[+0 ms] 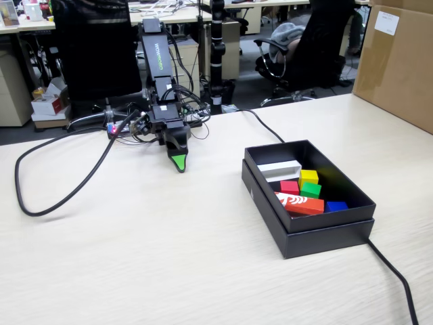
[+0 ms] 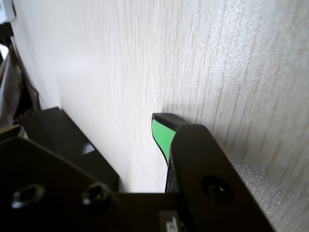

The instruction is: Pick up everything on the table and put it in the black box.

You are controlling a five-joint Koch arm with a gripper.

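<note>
The black box (image 1: 318, 230) stands on the table (image 1: 135, 257) at the right of the fixed view. Inside it lie the yellow cube (image 1: 309, 177), the red cube (image 1: 289, 186) and the green cube (image 1: 311, 190), close together. No cube shows on the tabletop. The arm is folded low at the back, and my gripper (image 1: 178, 162) rests its tip on the table, left of the box and apart from it. Only one green-padded fingertip (image 2: 161, 133) shows in the wrist view, with bare table beside it. Nothing is seen in the gripper.
The box also holds a white oblong block (image 1: 279, 169), a long red block with white marks (image 1: 300, 202) and a blue block (image 1: 336, 206). A black cable (image 1: 61, 196) loops at the left; another (image 1: 399, 284) runs from the box to the lower right. A cardboard box (image 1: 399, 61) stands far right.
</note>
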